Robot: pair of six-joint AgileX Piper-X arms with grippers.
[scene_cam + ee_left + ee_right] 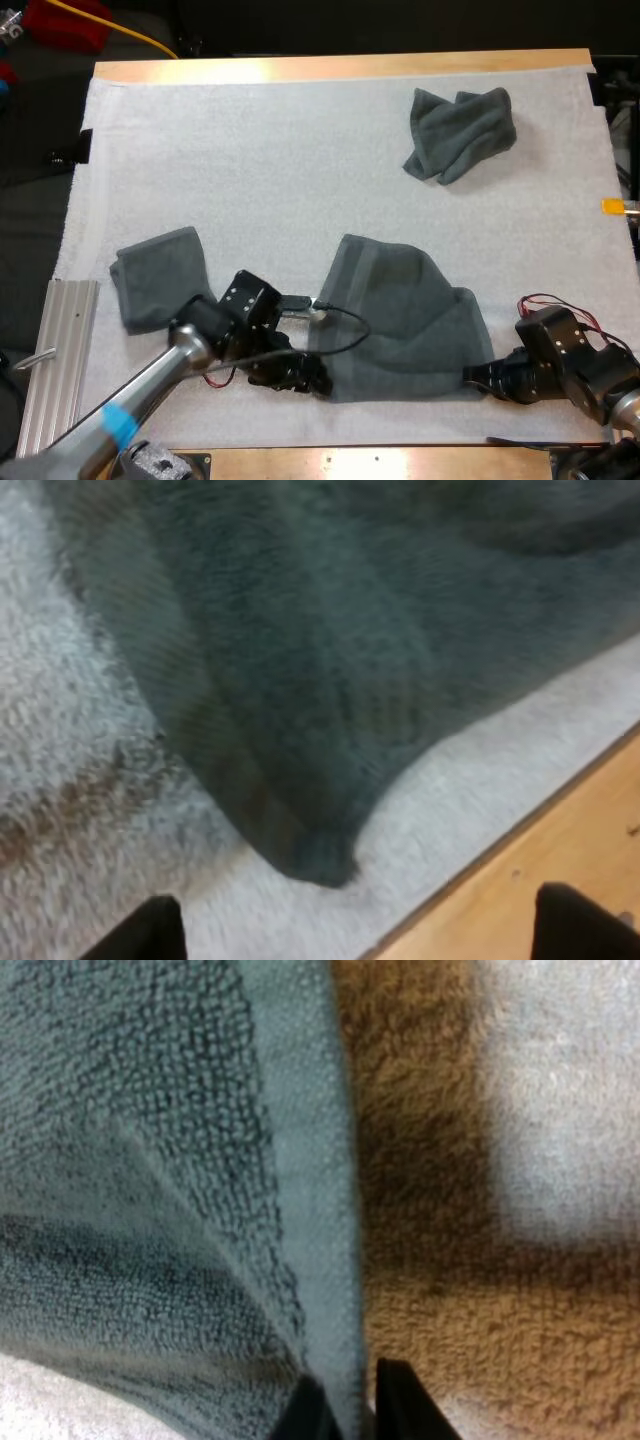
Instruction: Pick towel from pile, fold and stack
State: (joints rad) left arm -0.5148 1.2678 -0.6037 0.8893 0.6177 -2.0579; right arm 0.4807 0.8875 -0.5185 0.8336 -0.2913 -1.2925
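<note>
A dark grey-green towel point(400, 320) lies partly spread on the white mat point(280, 160), near the front edge. My left gripper point(315, 380) sits at its front left corner. In the left wrist view this gripper point(360, 920) is open, its fingers point(150, 932) wide apart and clear of the towel corner point(320, 855). My right gripper point(472, 375) is at the towel's front right corner. There the gripper point(350, 1405) is shut on the towel's hem point(310, 1210). A folded towel point(160, 275) lies at the left. A crumpled towel point(460, 130) lies at the far right.
A ribbed metal rail point(60, 350) lies beside the mat's front left corner. The wooden table edge point(350, 462) runs close in front of both grippers, and shows as the wooden edge point(560, 820) just past the towel corner.
</note>
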